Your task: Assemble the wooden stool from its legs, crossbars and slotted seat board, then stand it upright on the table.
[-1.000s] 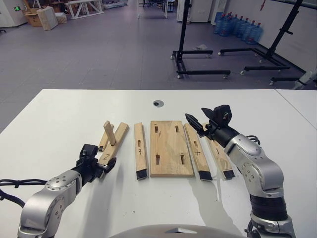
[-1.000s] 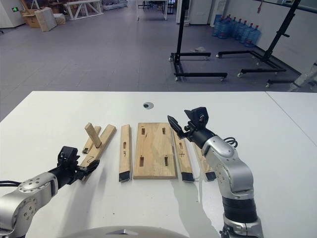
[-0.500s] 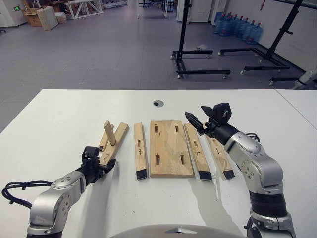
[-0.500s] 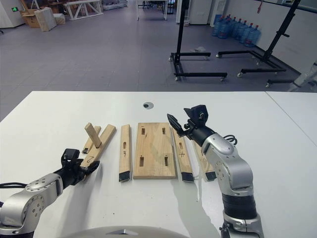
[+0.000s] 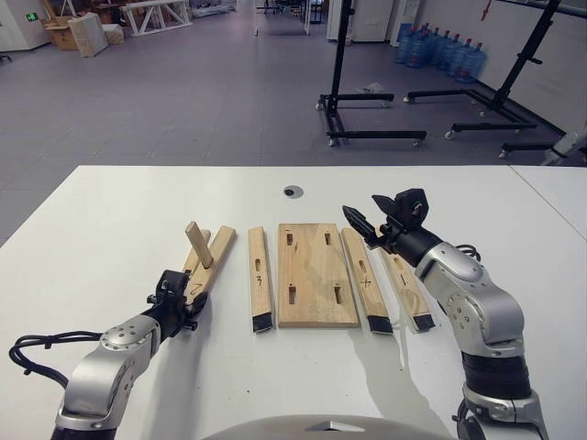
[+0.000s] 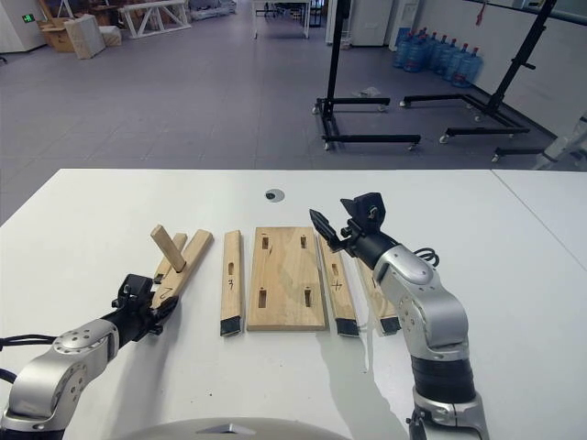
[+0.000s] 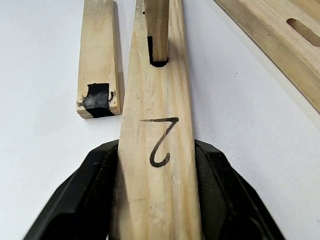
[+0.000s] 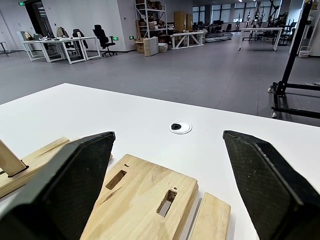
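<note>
Bare pale wood, grainy, on the leg (image 7: 165, 210); matt black plastic on the left gripper (image 7: 156, 147); smooth, matt white table (image 7: 40, 150).

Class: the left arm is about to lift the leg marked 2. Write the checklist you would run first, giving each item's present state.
1. Left claw shut on the leg marked 2: ok, a finger presses each side.
2. Crossbar in that leg's slot: ok, standing tilted; how firmly seated, cannot tell.
3. Short wooden piece clear of the left claw: ok, lying beside the leg, untouched.
4. Right claw free: ok, open and empty above the table.
5. Seat board slots unobstructed: ok, all four are bare.
</note>
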